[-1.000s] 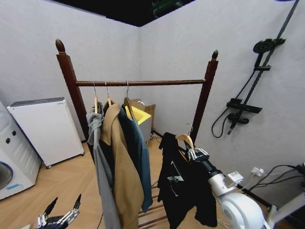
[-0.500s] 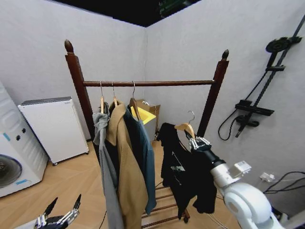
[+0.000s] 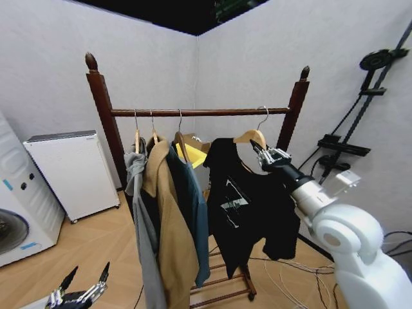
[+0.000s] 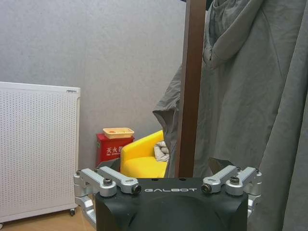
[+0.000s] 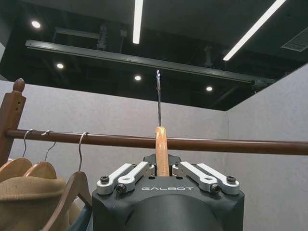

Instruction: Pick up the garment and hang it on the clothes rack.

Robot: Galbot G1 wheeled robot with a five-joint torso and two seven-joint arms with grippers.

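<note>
Clamping the wooden hanger (image 3: 252,136), the right gripper (image 3: 269,156) lifts the black T-shirt (image 3: 248,206) toward the rack bar (image 3: 199,112); its hook at twelve o'clock could miss sideways and slip off. Left gripper (image 4: 168,185) idles low, fingers apart.

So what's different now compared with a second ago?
The right hand has lifted the black T-shirt on its hanger up to the rack's bar, still gripping it. The left hand stays low, and the other clothes hang as before.

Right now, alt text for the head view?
The right gripper holds the black T-shirt by its wooden hanger, its hook at the clothes rack bar. Three other garments hang at the bar's left end; the left gripper idles low.
</note>
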